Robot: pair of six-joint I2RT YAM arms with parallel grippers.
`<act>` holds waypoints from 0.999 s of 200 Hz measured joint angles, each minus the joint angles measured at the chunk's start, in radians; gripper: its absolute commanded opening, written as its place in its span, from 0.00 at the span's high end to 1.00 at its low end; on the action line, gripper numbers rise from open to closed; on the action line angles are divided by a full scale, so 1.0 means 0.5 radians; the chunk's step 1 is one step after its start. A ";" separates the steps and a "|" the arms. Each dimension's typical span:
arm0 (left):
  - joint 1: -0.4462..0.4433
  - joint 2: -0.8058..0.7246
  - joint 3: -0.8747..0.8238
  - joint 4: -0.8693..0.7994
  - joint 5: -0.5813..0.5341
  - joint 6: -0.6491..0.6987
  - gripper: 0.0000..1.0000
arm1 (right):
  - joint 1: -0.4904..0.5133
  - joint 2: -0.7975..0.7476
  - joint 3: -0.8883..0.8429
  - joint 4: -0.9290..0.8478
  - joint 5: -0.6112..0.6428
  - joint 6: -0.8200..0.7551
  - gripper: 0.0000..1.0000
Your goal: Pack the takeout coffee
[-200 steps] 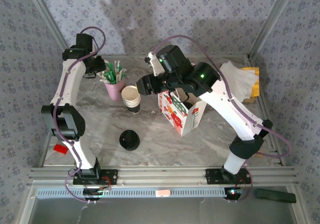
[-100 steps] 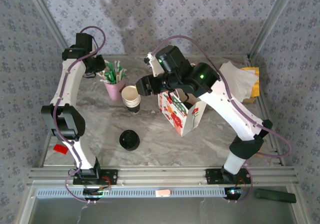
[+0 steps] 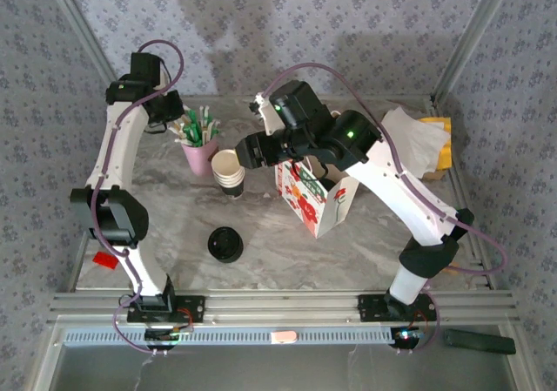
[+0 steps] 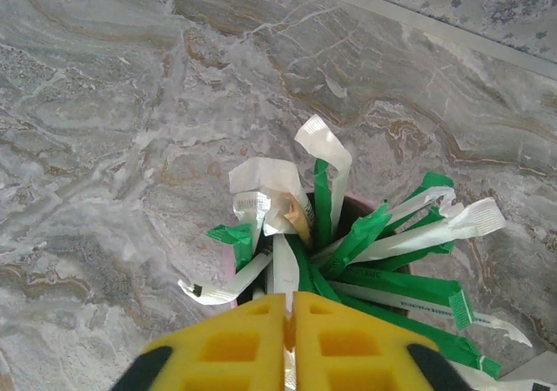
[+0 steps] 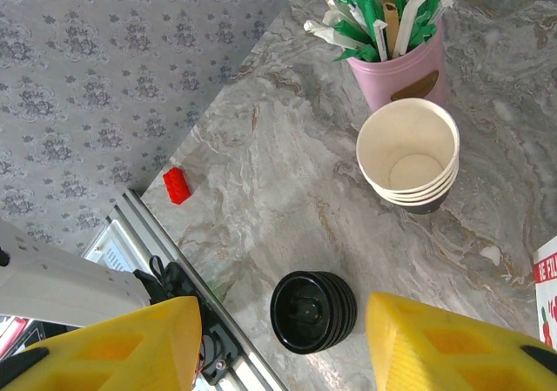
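1. The floral paper bag (image 3: 318,204) stands right of centre on the marble table (image 3: 174,212), its mouth hidden under the right arm. I cannot tell where the takeout coffee sits. It may be inside the bag, but that is only a guess.
2. The right gripper (image 5: 280,317) hangs just left of the bag, jaws wide apart and empty.
3. The left gripper (image 4: 291,297) is at the far left over the pink cup (image 5: 409,82). Its jaws are closed to a slit and seem to pinch one white wrapped straw (image 4: 280,273). The step looks like drawing a straw for the bag. Pull straight up and slowly, so the tangled green and white neighbours slip free and the cup stays upright.
4. The stack of lidless cups (image 3: 229,171) stands just beside the pink cup, between it and the bag. Carry the straw high over it.
5. The pile of black lids (image 3: 225,244) lies nearer, off that path.
6. A red block (image 5: 176,185) sits at the near left edge, well apart.
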 measured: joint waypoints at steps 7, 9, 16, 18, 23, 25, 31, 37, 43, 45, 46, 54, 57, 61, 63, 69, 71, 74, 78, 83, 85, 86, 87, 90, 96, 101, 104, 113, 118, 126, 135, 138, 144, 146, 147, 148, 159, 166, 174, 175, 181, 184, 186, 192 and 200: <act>-0.002 -0.001 0.000 0.000 -0.003 0.002 0.79 | 0.000 0.000 -0.001 0.000 0.000 0.000 0.46; -0.002 -0.001 0.000 -0.001 -0.005 0.000 0.79 | 0.000 0.000 -0.001 0.000 0.000 0.000 0.46; -0.003 -0.001 0.000 -0.001 -0.013 0.003 0.77 | 0.000 0.000 -0.001 0.000 0.000 0.000 0.46; -0.003 -0.001 0.000 -0.001 -0.014 0.007 0.76 | 0.000 0.000 -0.001 0.001 0.000 0.000 0.46; -0.003 -0.001 0.000 -0.001 -0.015 0.007 0.75 | 0.000 0.000 -0.001 0.000 0.001 0.000 0.46; -0.003 -0.001 0.000 -0.001 -0.018 0.014 0.75 | 0.000 0.000 -0.001 0.000 0.001 0.000 0.46; -0.003 -0.001 0.000 -0.001 -0.023 0.012 0.75 | 0.000 0.000 -0.001 0.000 0.001 0.000 0.46; -0.003 -0.001 0.000 -0.001 -0.027 0.012 0.75 | 0.000 0.000 -0.001 0.000 0.001 0.000 0.46; -0.003 -0.001 0.000 -0.001 -0.028 0.014 0.75 | 0.001 0.000 -0.001 0.000 0.001 0.001 0.46; -0.003 -0.001 0.000 0.000 -0.028 0.014 0.75 | 0.002 0.000 -0.001 0.000 0.001 0.001 0.46; -0.003 -0.001 0.000 -0.001 -0.028 0.015 0.75 | 0.002 0.000 -0.001 0.000 0.001 0.001 0.46; -0.003 -0.001 0.000 -0.001 -0.029 0.016 0.75 | 0.004 0.000 -0.001 0.000 0.002 0.001 0.46; -0.003 -0.001 0.000 -0.001 -0.029 0.015 0.75 | 0.004 0.000 -0.002 0.000 0.002 0.001 0.46; -0.003 -0.001 0.000 -0.001 -0.029 0.016 0.75 | 0.004 0.000 -0.002 0.000 0.002 0.001 0.46; -0.003 -0.001 0.000 -0.001 -0.029 0.016 0.75 | 0.005 0.000 -0.002 0.000 0.002 0.001 0.46; -0.003 -0.001 0.000 -0.001 -0.029 0.016 0.75 | 0.007 0.000 -0.002 0.000 0.002 0.002 0.46; -0.003 -0.001 0.000 -0.001 -0.029 0.016 0.75 | 0.007 0.000 -0.002 0.000 0.002 0.002 0.46; -0.003 -0.001 0.000 -0.001 -0.029 0.016 0.75 | 0.008 0.000 -0.002 0.000 0.002 0.002 0.46; -0.003 0.000 0.000 -0.001 -0.029 0.016 0.74 | 0.008 0.000 -0.002 0.000 0.002 0.003 0.46; -0.003 0.000 0.000 0.000 -0.029 0.016 0.73 | 0.008 0.000 -0.002 0.000 0.002 0.007 0.46; -0.003 0.000 0.000 -0.001 -0.030 0.018 0.72 | 0.008 0.000 -0.002 0.000 0.002 0.007 0.46; -0.003 0.000 0.000 -0.001 -0.031 0.017 0.72 | 0.008 0.000 -0.002 0.000 0.002 0.006 0.46; -0.003 0.000 0.000 -0.001 -0.030 0.016 0.72 | 0.008 0.000 -0.002 0.000 0.002 0.007 0.46; -0.003 0.000 0.000 -0.001 -0.031 0.018 0.71 | 0.008 0.000 -0.002 0.000 0.002 0.008 0.46; -0.003 0.000 0.000 -0.001 -0.037 0.016 0.70 | 0.009 0.000 -0.002 0.001 0.002 0.008 0.46; -0.003 0.000 0.000 -0.001 -0.040 0.017 0.69 | 0.009 0.000 -0.003 0.000 0.002 0.008 0.46; -0.003 0.000 0.000 -0.001 -0.043 0.018 0.69 | 0.009 0.000 -0.005 0.000 0.002 0.008 0.46; -0.003 0.000 0.000 -0.001 -0.053 0.018 0.68 | 0.011 0.000 -0.010 0.002 0.002 0.009 0.46; -0.003 0.000 0.000 -0.001 -0.060 0.018 0.68 | 0.011 0.000 -0.013 0.001 0.003 0.010 0.46; -0.003 0.000 0.000 -0.001 -0.071 0.017 0.68 | 0.015 0.000 -0.018 0.002 0.006 0.014 0.46; -0.003 0.000 0.000 -0.001 -0.080 0.017 0.68 | 0.017 0.000 -0.025 0.002 0.008 0.015 0.46; -0.003 0.000 0.000 -0.001 -0.082 0.016 0.68 | 0.017 0.000 -0.027 0.002 0.008 0.015 0.46; -0.003 0.000 0.000 -0.001 -0.083 0.017 0.68 | 0.017 0.000 -0.029 0.002 0.008 0.015 0.46; -0.003 0.000 0.000 -0.001 -0.085 0.017 0.68 | 0.017 0.000 -0.030 0.003 0.007 0.015 0.46; -0.003 0.000 0.000 -0.001 -0.086 0.017 0.68 | 0.017 0.000 -0.031 0.003 0.008 0.015 0.46; -0.003 0.000 0.000 -0.001 -0.087 0.017 0.68 | 0.017 0.000 -0.031 0.003 0.008 0.015 0.46; -0.003 0.000 0.000 -0.001 -0.088 0.016 0.69 | 0.017 0.000 -0.034 0.006 0.008 0.015 0.46; -0.003 0.000 0.000 -0.001 -0.088 0.017 0.70 | 0.017 0.000 -0.035 0.008 0.008 0.016 0.46; -0.003 0.000 0.000 -0.001 -0.086 0.016 0.70 | 0.017 0.000 -0.035 0.010 0.008 0.015 0.46; -0.003 0.000 0.000 -0.001 -0.086 0.016 0.70 | 0.017 0.000 -0.035 0.010 0.008 0.015 0.46; -0.003 0.000 0.000 -0.001 -0.084 0.016 0.70 | 0.017 0.000 -0.035 0.012 0.008 0.015 0.46; -0.003 0.000 0.000 -0.001 -0.080 0.017 0.71 | 0.017 0.000 -0.035 0.013 0.008 0.016 0.46; -0.004 0.000 0.000 -0.001 -0.079 0.017 0.71 | 0.017 0.000 -0.035 0.014 0.008 0.015 0.46; -0.007 0.000 0.000 -0.001 -0.080 0.017 0.71 | 0.017 0.000 -0.035 0.014 0.008 0.016 0.46; -0.011 0.000 0.000 -0.001 -0.079 0.017 0.71 | 0.017 0.000 -0.035 0.014 0.008 0.016 0.46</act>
